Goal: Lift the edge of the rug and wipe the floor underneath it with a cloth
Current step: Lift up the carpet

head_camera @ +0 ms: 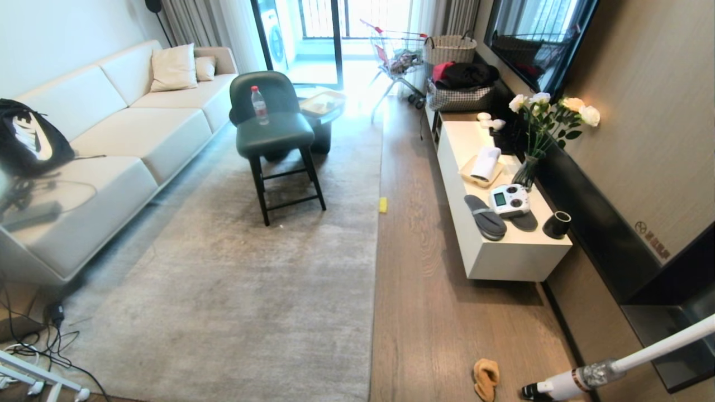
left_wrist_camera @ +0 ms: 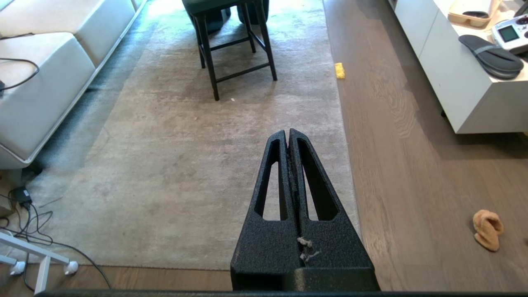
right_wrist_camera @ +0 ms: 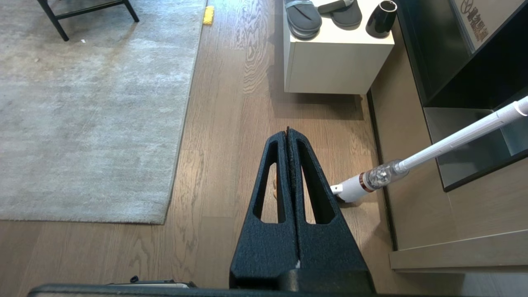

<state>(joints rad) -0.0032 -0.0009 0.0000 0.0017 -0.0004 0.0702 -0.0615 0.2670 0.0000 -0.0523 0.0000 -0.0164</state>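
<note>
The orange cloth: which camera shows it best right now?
The left wrist view: the cloth lies whole and unobstructed on the floor. The head view catches it at the picture's edge; in the right wrist view the shut right gripper hides nearly all.

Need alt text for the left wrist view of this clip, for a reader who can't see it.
The shut left gripper hangs above a pale grey-beige rug, near the rug edge where it meets the wood floor. An orange cloth lies on the floor off to one side; a dark stool stands farther along the rug.
</note>
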